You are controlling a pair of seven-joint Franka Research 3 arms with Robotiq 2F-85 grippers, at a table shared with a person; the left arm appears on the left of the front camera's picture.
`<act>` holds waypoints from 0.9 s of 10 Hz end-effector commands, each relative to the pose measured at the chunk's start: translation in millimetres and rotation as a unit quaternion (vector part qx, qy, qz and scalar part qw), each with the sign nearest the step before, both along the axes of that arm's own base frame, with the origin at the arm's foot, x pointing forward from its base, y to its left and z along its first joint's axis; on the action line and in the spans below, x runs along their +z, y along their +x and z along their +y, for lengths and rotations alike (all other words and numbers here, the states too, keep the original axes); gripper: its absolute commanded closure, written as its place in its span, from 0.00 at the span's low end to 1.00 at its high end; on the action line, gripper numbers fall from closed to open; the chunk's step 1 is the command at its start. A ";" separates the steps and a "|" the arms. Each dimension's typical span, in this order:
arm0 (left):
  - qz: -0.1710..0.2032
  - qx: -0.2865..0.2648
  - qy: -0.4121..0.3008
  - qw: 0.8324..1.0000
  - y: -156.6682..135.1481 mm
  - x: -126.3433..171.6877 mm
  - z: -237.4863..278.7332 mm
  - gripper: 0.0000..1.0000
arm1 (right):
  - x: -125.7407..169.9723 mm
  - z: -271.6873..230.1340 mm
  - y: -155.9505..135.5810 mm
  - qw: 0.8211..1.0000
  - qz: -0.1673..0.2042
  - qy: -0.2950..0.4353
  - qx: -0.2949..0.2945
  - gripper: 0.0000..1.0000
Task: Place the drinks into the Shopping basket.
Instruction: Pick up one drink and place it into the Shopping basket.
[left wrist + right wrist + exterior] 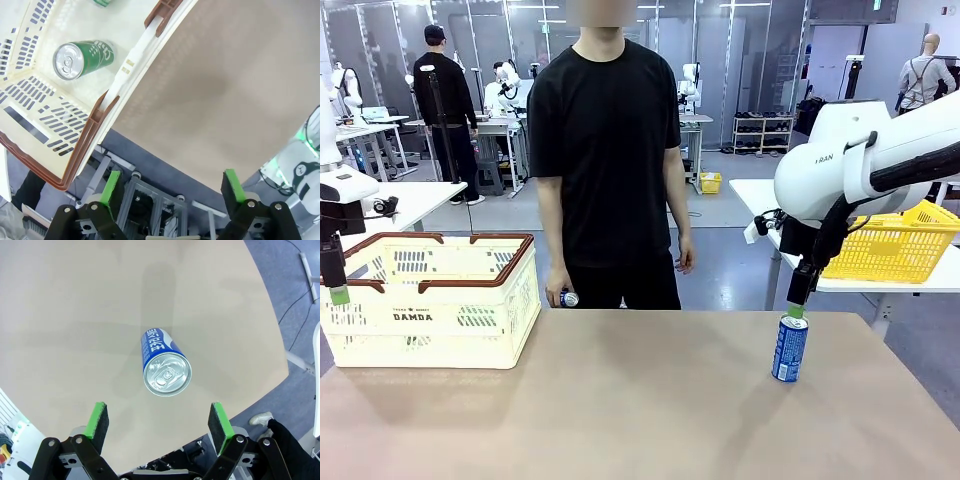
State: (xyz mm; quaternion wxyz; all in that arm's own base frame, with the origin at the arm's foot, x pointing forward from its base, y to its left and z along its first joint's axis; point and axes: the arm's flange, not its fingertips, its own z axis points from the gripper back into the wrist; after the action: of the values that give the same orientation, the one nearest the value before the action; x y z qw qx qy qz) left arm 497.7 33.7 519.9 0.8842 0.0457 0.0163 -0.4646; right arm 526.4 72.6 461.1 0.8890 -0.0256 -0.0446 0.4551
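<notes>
**Drinks: the blue can is next**

Drinks go in the Shopping basket (430, 300), the big cream box with a brown rim at the left end of the table (640, 400). At least two green cans lie inside it. The blue can (789, 348) stands up straight near the right end of the table, well apart from the basket. The person (605, 150) across the table holds another small can (568, 298) low by the hip.

The right gripper (158, 422) hangs just above the blue can. It is wide open and holds nothing. The left gripper (172, 187) is also wide open and empty, near the basket's edge.

I think the job now is to grab the blue can. The right gripper should go straight down, so one green pad sits on each side of the round body, under the silver top. Squeeze softly, because thin metal can dent. The sides look smooth and shiny, so the can may slip. Lift it high enough to clear the brown rim.

The basket looks like hard plastic with many slots. The table is flat, tan and dull.
</notes>
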 end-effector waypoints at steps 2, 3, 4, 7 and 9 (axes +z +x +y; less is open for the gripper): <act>-0.003 0.009 -0.006 1.000 -2.1 3.0 -1.2 0.02 | 0.6 -1.7 9.2 1.000 -0.005 -0.001 0.018 0.00; -0.003 0.009 -0.006 1.000 -2.1 3.0 -1.2 0.02 | -1.5 -2.4 11.3 1.000 -0.003 -0.001 0.020 0.00; -0.003 0.009 -0.006 1.000 -2.1 3.0 -1.2 0.02 | -4.5 -3.3 13.1 1.000 -0.001 -0.002 0.020 0.00; -0.003 0.009 -0.006 1.000 -2.1 3.0 -1.2 0.02 | -23.6 -7.9 23.4 1.000 0.005 -0.001 0.027 0.00; -0.003 0.009 -0.006 1.000 -2.1 3.0 -1.2 0.02 | -39.2 -10.4 33.6 0.999 0.014 -0.001 0.031 0.00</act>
State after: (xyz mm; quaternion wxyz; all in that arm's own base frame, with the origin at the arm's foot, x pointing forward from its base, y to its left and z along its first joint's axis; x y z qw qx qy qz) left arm 497.6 33.7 520.0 0.8842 0.0457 0.0162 -0.4645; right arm 548.6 64.8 424.1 0.8823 -0.0220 -0.0302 0.4692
